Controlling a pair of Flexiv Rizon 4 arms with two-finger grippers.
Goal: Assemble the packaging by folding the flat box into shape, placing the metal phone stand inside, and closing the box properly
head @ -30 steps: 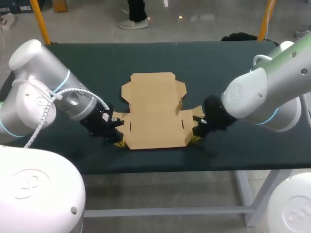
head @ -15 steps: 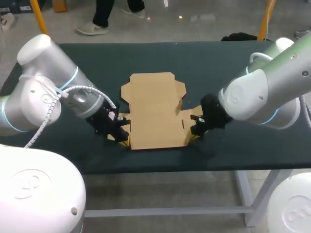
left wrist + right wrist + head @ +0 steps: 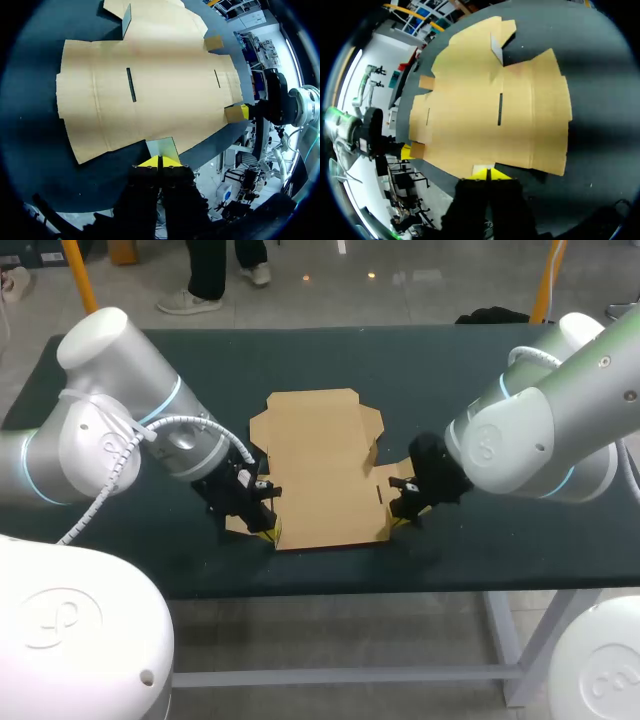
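A dark green table [image 3: 480, 370] carries the flat box [image 3: 320, 465], an unfolded sheet of brown cardboard lying at the middle, its narrower lid panel toward the far edge and its wider panel toward the near edge. Two short slits are cut in the wide panel, one near each side. At the right side of the lid panel a small flap [image 3: 372, 448] stands up a little from the sheet.

The left arm comes in low from the left. The left gripper [image 3: 266, 532] is at the box's near-left corner, and in the left wrist view [image 3: 159, 162] its yellow tips are pressed together on a small tab [image 3: 162, 147] at the cardboard's edge. The right arm reaches in from the right. The right gripper [image 3: 400, 517] is at the near-right corner, its tips likewise pinched together on a tab [image 3: 483, 168] of the sheet in its own wrist view [image 3: 488, 174]. Each wrist view shows the other gripper across the cardboard.
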